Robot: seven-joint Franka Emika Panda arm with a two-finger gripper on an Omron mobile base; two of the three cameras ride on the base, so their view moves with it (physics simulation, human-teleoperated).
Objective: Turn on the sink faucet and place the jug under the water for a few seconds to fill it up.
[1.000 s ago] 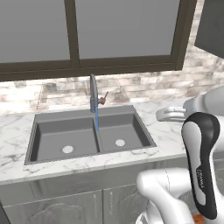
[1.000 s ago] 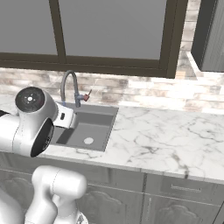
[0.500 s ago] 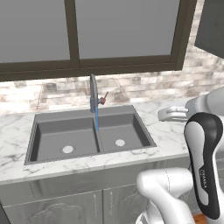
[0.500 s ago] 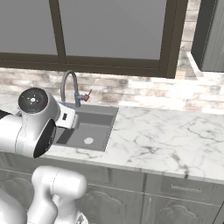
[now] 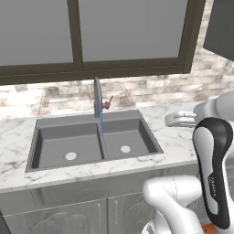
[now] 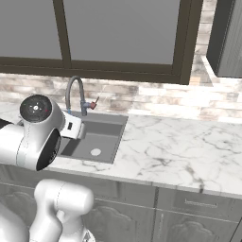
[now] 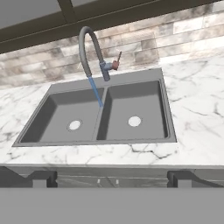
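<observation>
The dark grey double-bowl sink (image 5: pixel 55 151) (image 7: pixel 144 133) (image 6: pixel 111 137) is set in the marble counter. Behind its middle stands the faucet (image 5: pixel 97 93) (image 7: pixel 84 43) (image 6: pixel 72 90), with the reddish-tipped lever (image 5: pixel 109 101) (image 7: pixel 117 61) angled up to the right. A thin blue stream of water (image 5: pixel 100 127) (image 7: pixel 96 92) falls from the spout onto the divider between the two bowls. My gripper (image 7: pixel 111 178) is open, its dark fingertips (image 7: pixel 41 177) spread wide with nothing between them. It is held back over the counter's front edge, facing the sink. The jug is out of view.
White marble counter (image 6: pixel 179 151) stretches to the right of the sink. A brick backsplash (image 5: pixel 151 89) and a dark-framed window (image 5: pixel 75 36) rise behind the faucet. A grey wall cabinet (image 6: pixel 229 38) hangs at the upper right. Cabinet doors (image 5: pixel 68 219) run below the counter.
The arm has shifted only slightly. The water keeps running and the gripper stays open.
</observation>
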